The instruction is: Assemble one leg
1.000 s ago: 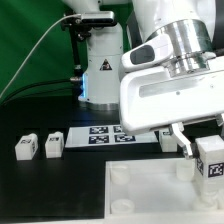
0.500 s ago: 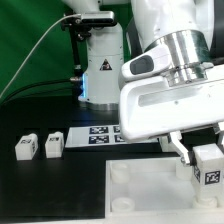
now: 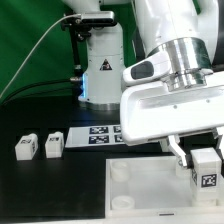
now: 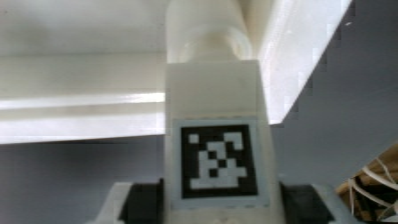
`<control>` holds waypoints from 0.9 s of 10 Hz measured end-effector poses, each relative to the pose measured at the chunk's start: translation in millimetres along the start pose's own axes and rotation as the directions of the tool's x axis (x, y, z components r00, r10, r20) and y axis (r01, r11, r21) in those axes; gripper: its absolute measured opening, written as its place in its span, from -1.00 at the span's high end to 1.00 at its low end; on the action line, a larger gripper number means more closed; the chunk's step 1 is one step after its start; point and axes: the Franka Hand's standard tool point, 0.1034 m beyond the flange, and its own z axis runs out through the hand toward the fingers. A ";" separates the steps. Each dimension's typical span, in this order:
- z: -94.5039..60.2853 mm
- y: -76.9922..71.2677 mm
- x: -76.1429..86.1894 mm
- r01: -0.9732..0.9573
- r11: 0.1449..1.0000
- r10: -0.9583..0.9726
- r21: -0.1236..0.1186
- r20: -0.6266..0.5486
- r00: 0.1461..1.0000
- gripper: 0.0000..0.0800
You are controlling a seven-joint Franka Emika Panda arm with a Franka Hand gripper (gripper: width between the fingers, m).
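Note:
My gripper (image 3: 203, 160) is shut on a leg (image 3: 207, 172), a small white block with a black-and-white tag, and holds it upright over the right part of the large white plate (image 3: 140, 195). In the wrist view the leg (image 4: 217, 120) fills the middle, tag facing the camera, clamped between my fingers (image 4: 146, 203), with the plate (image 4: 89, 90) below it. Two more legs (image 3: 24, 147) (image 3: 53, 144) lie on the black table at the exterior view's left. Whether the held leg touches the plate I cannot tell.
The marker board (image 3: 105, 135) lies flat behind the plate. A round corner socket (image 3: 120, 172) shows on the plate's near left corner. The white arm base (image 3: 100, 70) stands at the back before a green backdrop.
My gripper has moved down and slightly toward the exterior view's left with the leg in it, bringing it lower over the plate. The other legs have not moved.

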 end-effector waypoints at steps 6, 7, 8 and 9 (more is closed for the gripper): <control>2.2 0.1 -4.3 -0.010 1.000 0.010 -0.004 0.065 0.998 -0.28; 2.3 0.1 -4.4 -0.010 1.000 0.010 -0.004 0.065 0.998 -0.55; 2.3 0.1 -4.6 -0.010 1.000 0.010 -0.004 0.065 0.998 -0.60; 2.4 0.1 -4.7 -0.010 1.000 0.010 -0.004 0.065 0.998 -0.60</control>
